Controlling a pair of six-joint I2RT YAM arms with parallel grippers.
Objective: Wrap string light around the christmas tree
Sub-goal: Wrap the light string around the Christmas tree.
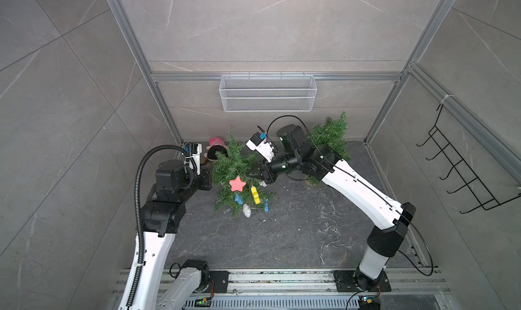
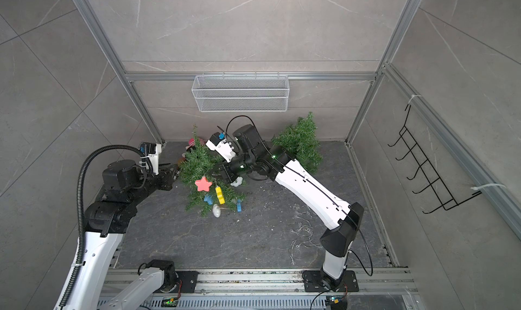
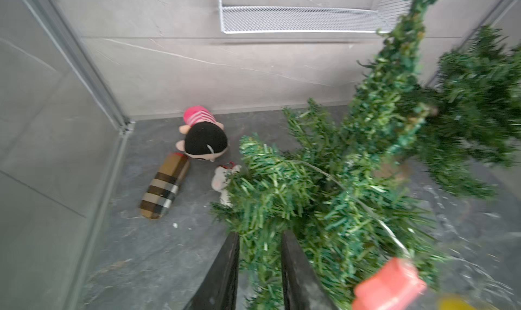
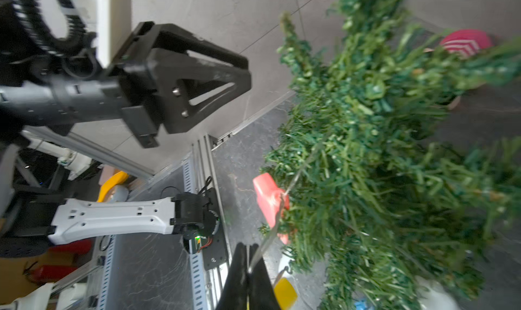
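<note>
The small green christmas tree (image 1: 234, 164) (image 2: 197, 164) stands left of the table's middle, hung with a pink star (image 1: 237, 184) and yellow, blue and white ornaments. My right gripper (image 1: 249, 173) (image 4: 247, 246) is at the tree's right side, shut on the thin string light (image 4: 267, 238). That wire runs from its jaws into the branches and across them (image 3: 363, 207). More of the string light lies in a loose tangle (image 1: 329, 232) on the table to the right. My left gripper (image 1: 210, 178) (image 3: 260, 235) is at the tree's left edge, open, with needles showing through the gap between its fingers.
A second green tree (image 1: 329, 136) stands at the back right, behind my right arm. A plush doll (image 3: 204, 136) and a plaid brown roll (image 3: 165, 187) lie in the back left corner. A white mesh basket (image 1: 267, 92) hangs on the back wall, a black wire rack (image 1: 462, 167) on the right wall.
</note>
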